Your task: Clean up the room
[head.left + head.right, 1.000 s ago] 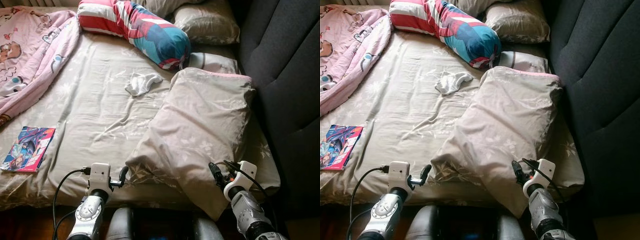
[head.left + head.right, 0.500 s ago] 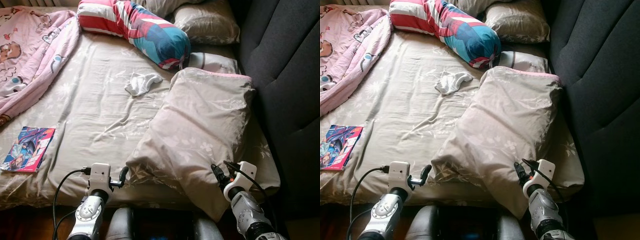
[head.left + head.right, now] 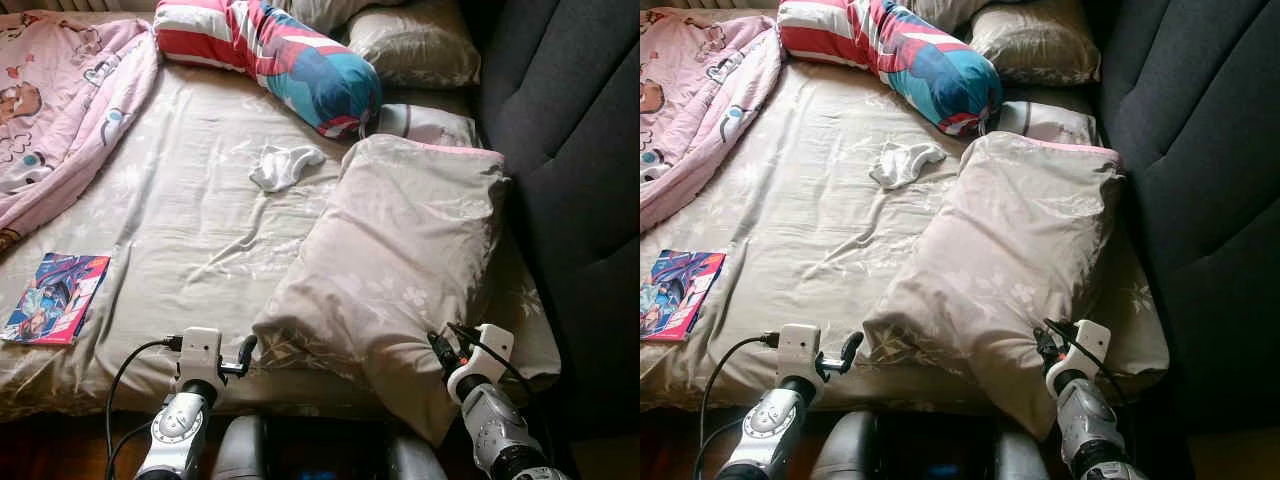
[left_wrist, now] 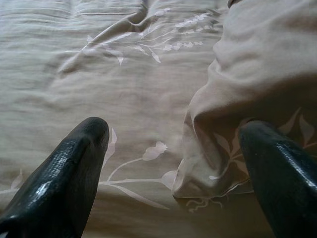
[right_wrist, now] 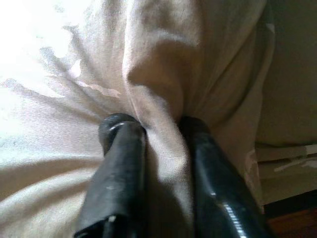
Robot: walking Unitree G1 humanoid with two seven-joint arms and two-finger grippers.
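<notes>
A large beige floral pillow (image 3: 400,270) lies slanted on the bed (image 3: 190,220) along its right side, its right edge beside the dark padded headboard (image 3: 570,150) and its near corner hanging over the bed's near edge. The right end effector (image 5: 156,129) has its two black fingers pinched together on a fold of the pillow's cover at that near right corner. The left end effector (image 4: 173,148) sits at the bed's near edge with its fingers spread wide, holding nothing; the pillow's near left corner lies between them.

Near the bed's middle lies a crumpled white cloth (image 3: 283,165). A colourful comic book (image 3: 55,297) rests flat near the near left corner. A pink printed blanket (image 3: 60,110) is bunched along the left side. At the far edge lie a red, white and blue striped bolster (image 3: 280,55) and another beige pillow (image 3: 410,45).
</notes>
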